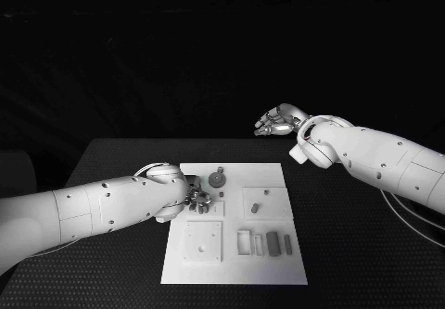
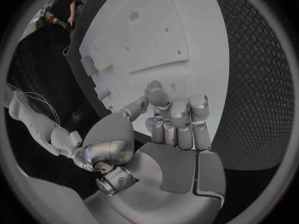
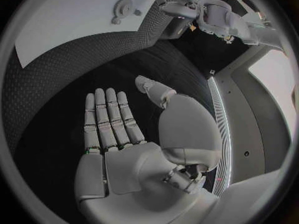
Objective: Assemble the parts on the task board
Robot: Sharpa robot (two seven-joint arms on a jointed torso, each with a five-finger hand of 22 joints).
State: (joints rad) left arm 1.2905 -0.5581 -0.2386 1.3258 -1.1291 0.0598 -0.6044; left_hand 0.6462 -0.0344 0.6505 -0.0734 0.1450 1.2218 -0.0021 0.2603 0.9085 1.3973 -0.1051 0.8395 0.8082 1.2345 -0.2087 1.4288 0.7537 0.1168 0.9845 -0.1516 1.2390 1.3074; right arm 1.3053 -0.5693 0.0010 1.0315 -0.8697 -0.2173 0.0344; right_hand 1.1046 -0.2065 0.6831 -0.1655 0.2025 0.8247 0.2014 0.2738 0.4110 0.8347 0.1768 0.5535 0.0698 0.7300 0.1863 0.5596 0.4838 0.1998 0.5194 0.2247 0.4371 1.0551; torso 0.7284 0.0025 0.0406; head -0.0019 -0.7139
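The white task board (image 1: 232, 270) lies in the middle of the table. On it a grey gear (image 1: 217, 178) stands near the far edge, and a small grey part (image 1: 255, 207) sits in a square plate (image 1: 262, 193). Two grey bars (image 1: 272, 243) lie at the near right. My left hand (image 1: 197, 201) is low over the board's left side, fingers (image 2: 177, 119) curled down with the thumb against them; what lies under the tips is hidden. My right hand (image 1: 278, 120) hangs low near the table's far edge, fingers (image 3: 109, 117) stretched out, holding nothing.
A square plate with a hole (image 1: 202, 241) sits at the board's near left. Two open frames (image 1: 250, 243) lie beside the bars. The right wrist view shows the board (image 3: 69, 30), the gear (image 3: 122, 7) and my left arm (image 3: 209, 12).
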